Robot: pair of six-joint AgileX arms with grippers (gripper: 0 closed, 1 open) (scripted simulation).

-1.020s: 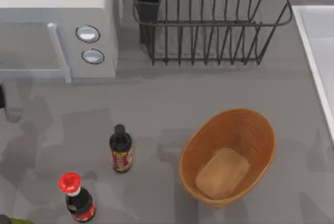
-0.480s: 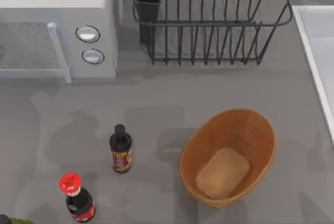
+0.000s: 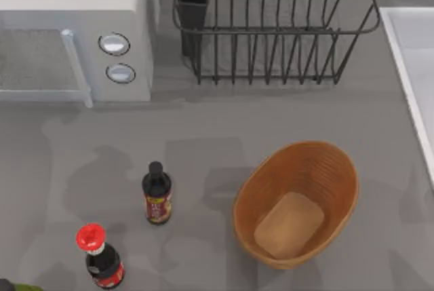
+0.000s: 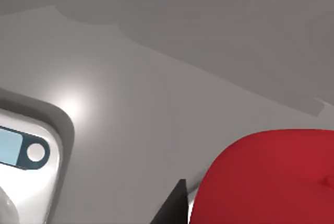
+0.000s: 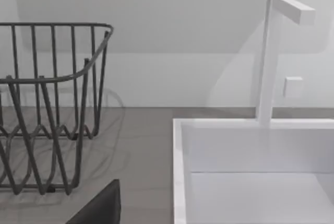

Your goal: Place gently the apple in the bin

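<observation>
Apple [image 4: 271, 179]: your left wrist view has it big and red, right up against the camera, beside a dark finger [image 4: 175, 208] of the left gripper.
Left gripper: can't tell how wide it stands or whether it has hold of the apple.
Bin [image 3: 296, 203]: wicker basket on the table's right half, upright, tan base bare.
Bottles: black-capped bottle [image 3: 156, 194] left of the bin, red-capped bottle [image 3: 99, 256] nearer the lower left corner.
Dish rack [image 3: 271, 23]: top centre, well apart from the bin.
Right wrist view: sink [image 5: 255, 172] beside the rack.
</observation>
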